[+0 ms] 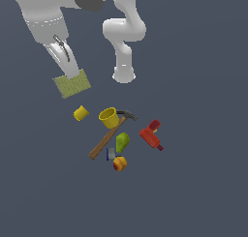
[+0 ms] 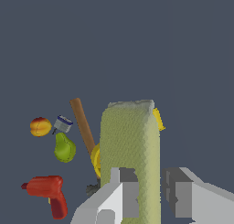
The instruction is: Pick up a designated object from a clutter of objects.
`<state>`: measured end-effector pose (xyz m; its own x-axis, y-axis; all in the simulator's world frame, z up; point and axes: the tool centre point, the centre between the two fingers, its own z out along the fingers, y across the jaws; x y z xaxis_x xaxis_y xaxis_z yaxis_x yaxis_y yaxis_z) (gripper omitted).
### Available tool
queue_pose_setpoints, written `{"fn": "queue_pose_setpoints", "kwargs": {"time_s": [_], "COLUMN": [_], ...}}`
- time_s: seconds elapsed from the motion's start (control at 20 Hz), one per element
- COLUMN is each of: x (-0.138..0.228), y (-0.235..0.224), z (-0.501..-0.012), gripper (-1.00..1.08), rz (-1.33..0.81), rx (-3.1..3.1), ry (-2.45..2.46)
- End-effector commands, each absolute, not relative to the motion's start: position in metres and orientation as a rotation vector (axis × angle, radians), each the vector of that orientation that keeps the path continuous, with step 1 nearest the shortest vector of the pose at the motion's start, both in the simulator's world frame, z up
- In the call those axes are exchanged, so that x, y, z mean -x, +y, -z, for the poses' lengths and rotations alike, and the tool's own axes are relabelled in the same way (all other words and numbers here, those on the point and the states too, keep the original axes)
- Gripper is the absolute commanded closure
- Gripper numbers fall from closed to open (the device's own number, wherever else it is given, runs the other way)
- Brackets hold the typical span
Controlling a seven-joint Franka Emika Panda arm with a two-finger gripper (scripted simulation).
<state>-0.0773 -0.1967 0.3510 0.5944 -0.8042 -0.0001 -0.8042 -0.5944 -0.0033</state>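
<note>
Wrist view: the tool [image 2: 148,198] is clamped on the sponge pad [image 2: 130,145], which hangs from its fingers.

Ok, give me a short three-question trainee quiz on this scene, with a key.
1. True or false: the hand is closed on the sponge pad.
2. Multiple choice: which thing lies nearest the orange-red fruit? A) yellow cylinder B) small grey-blue piece C) red drill-like tool
3. Fill in: the hammer has its dark head next to the yellow ____.

Key: 1. True; the pad sits between the fingers, apart from the other items. 2. B. 3. cup.
</note>
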Motion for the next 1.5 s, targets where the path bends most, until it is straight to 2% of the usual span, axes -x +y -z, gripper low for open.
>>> {"fn": "queue_pose_setpoints", "kwargs": {"time_s": [0.0, 0.5, 1.0, 1.45], "x": [0.075, 0.069, 0.069, 0.075], "y": [-0.212, -0.244, -0.249, -0.260], "z": [-0.369, -0.405, -0.412, -0.443], "gripper": [1.08, 1.08, 1.08, 1.08], "rz": [0.002, 0.000, -0.001, -0.001], "rx": [2.804, 2.807, 2.807, 2.807], "ry": [1.412, 1.411, 1.411, 1.411]}}
